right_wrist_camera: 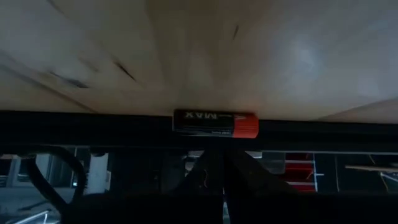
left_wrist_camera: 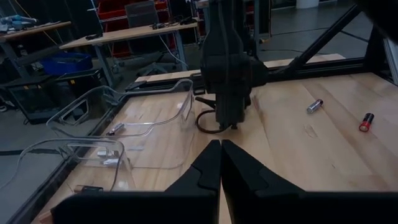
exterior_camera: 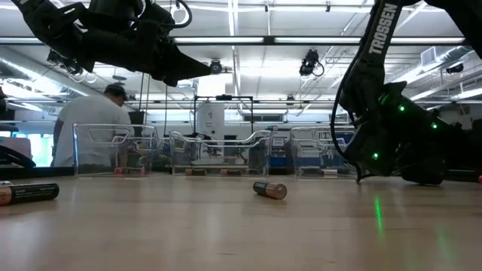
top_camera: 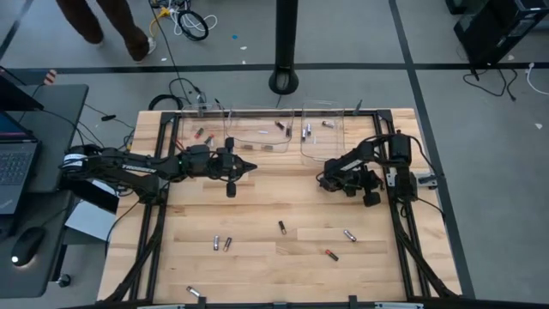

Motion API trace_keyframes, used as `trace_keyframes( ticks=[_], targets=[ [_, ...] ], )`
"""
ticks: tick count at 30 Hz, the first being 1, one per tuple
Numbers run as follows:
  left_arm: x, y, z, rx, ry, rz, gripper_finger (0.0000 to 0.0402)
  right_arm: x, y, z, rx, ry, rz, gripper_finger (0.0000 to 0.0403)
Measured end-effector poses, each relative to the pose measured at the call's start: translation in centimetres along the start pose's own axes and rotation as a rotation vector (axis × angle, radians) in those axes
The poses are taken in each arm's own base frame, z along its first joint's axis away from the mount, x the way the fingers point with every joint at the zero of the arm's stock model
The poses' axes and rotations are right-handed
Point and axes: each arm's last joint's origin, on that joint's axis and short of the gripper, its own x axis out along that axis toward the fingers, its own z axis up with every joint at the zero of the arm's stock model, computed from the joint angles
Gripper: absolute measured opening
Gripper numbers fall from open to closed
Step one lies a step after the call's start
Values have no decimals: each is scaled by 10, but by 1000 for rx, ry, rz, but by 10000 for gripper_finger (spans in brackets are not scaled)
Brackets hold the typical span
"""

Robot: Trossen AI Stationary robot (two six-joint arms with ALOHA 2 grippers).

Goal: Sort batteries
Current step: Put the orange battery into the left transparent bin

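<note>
High view: left gripper above the table's mid-rear, just before the clear bins; right gripper low on the table, right of centre. Loose batteries scattered across the front half, more inside the bins. Low view: one battery lies mid-table, another at the left edge. Left wrist view: fingers pressed together, nothing between. Right wrist view: black, red-ended battery ahead of the fingers; jaws closed.

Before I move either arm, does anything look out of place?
One battery lies near the table's front edge, away from the rest. A red-ended battery rests against the black edge rail in the right wrist view. Nothing looks damaged.
</note>
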Motion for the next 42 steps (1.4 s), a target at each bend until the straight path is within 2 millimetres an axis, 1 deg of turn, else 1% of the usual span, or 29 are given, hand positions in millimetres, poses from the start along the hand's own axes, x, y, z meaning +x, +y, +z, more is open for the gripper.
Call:
trace_keyframes(
  ticks=[9,15,22,25,36,42],
  targets=[
    [0,0,0,0,0,0,18,1,-5,-3,-12,16,14,7],
    [0,0,0,1,0,0,18,2,-2,-5,-112,45,-15,7],
    [0,0,0,1,0,-1,18,15,-1,-9,-150,79,24,7],
    [0,0,0,2,0,-1,18,17,1,-9,-157,82,20,7],
    [0,0,0,1,1,-1,18,15,3,-7,-207,51,9,7],
    [0,0,0,1,2,-1,18,1,6,-7,-197,-90,-35,7]
  ],
)
